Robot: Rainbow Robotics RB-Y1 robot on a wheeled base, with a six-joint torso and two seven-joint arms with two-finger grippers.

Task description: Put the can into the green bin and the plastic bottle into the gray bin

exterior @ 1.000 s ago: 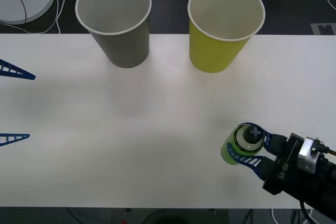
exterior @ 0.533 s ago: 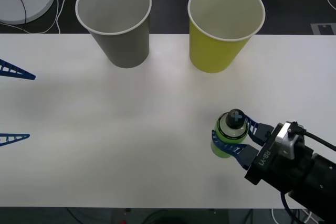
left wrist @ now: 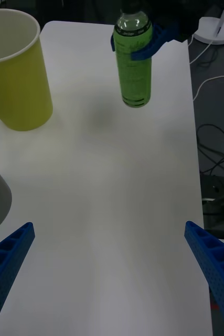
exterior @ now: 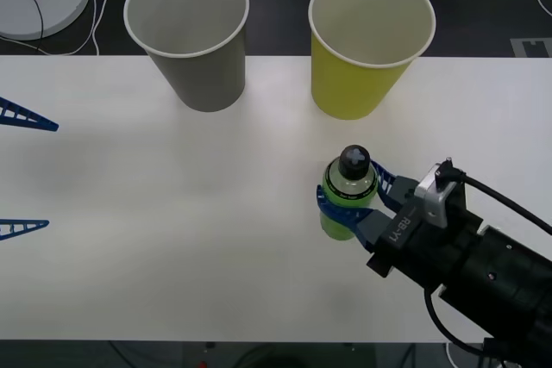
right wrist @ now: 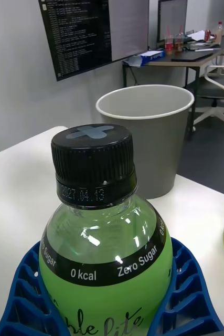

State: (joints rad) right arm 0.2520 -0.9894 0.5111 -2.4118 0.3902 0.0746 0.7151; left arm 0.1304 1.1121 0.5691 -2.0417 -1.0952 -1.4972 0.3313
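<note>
Right tool clamps one plastic bottle, apparently lifted; left tool wide; two cups.

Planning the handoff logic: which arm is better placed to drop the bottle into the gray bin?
Right. The right gripper already holds the plastic bottle upright above the table, while the left gripper waits open at the table's left edge.

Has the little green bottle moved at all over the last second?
Yes. Held in the right gripper, the plastic bottle has travelled left and away from the table's near edge, toward the green bin.
</note>
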